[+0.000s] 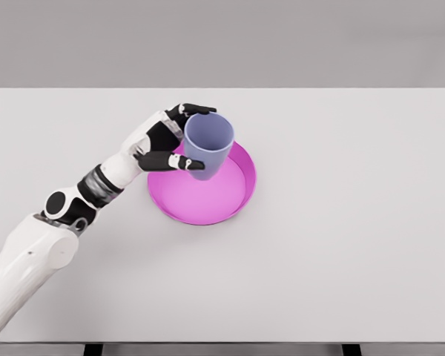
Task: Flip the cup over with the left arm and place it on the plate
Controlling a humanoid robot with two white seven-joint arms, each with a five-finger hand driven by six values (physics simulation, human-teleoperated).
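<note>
L hand holds cup upright over plate, approx table centre.

L arm enters from 8 o'clock, forearm angled toward 2; left hand (172, 141) wraps fingers round the cup (208, 144) at its 9 o'clock side wall. Cup looks light, rigid, prob smooth plastic (could slip), so mid-wall grip suits. It sits mouth-up over the plate (241, 194) at its 12 o'clock rim.

Lavender cup (208, 144), mouth up, slightly tilted, over the round magenta plate's (208, 204) top rim.
</note>
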